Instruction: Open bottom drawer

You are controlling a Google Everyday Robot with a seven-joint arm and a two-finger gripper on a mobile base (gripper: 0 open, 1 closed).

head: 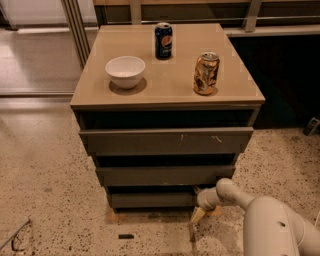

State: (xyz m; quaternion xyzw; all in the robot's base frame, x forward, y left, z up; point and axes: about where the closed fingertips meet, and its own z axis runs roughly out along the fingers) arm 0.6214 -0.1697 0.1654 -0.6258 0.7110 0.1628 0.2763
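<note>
A low cabinet with a smooth tan top (pixel 170 82) stands on a speckled beige terrazzo floor (pixel 45 175). Behind it the room falls into shadow, with pale railing posts (pixel 252 10) crossing a dark background, and a grey metal door frame (pixel 75 27) rises at the left beside a lighter stretch of floor. On the cabinet top sit a small white ceramic bowl (pixel 125 71) at the left, an upright dark blue soda can (pixel 163 40) near the back edge, and an upright gold-and-brown drink can (pixel 206 73) at the right, all well apart from one another.

Three handleless grey-brown fronts stack below. The widest drawer front (pixel 165 141) carries pale scratch marks, and the mid-sized drawer front (pixel 165 175) lies under it. The bottom drawer (pixel 150 200) is lowest and narrowest-looking, a plain flat panel just above the floor.

The robot's white rounded arm (pixel 270 225) reaches in from the lower right corner. Its gripper (pixel 195 222) hangs pointing downward just beside the right end of the bottom drawer, close to the floor — it is open.

A small flat dark object (pixel 126 236) lies on the floor in front of the cabinet, apart from the gripper.
</note>
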